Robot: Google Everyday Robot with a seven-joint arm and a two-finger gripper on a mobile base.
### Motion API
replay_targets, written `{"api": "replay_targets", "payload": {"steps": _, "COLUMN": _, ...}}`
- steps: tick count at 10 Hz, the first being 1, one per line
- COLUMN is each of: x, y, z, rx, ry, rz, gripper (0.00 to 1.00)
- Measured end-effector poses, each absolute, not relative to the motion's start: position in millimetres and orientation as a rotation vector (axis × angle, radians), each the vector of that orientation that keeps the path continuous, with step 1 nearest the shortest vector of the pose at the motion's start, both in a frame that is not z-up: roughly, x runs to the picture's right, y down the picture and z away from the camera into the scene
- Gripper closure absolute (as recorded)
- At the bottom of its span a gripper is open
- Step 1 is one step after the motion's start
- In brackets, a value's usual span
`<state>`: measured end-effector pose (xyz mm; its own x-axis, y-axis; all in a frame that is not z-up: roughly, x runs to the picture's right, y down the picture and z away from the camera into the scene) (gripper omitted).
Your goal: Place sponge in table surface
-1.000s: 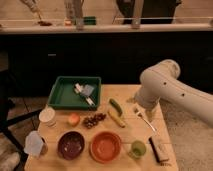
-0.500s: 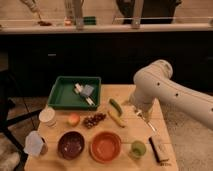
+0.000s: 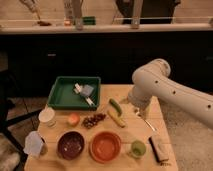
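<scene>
in the camera view, the sponge (image 3: 88,90) is found in the green tray (image 3: 62,95) beside a white utensil (image 3: 90,100), not yet on the table surface (image 3: 125,137). the gripper (image 3: 139,111), released and empty, hangs over the table's right side, well apart; it should be centred above the sponge before being lowered. its tip is mostly masked by the arm.

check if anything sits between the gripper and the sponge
The gripper hangs above the table surface, right side; the sponge lies in the green tray. Between them lie a green vegetable on the table and the tray's right wall.
</scene>
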<state>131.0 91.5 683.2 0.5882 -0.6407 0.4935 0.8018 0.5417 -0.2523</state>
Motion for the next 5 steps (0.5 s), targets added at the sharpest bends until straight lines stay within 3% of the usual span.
{"api": "replay_targets", "payload": {"steps": 5, "x": 99.5, "y": 33.4, "z": 747.6, "rx": -0.447, "ry": -0.425, "rz": -1.006, "gripper": 0.2}}
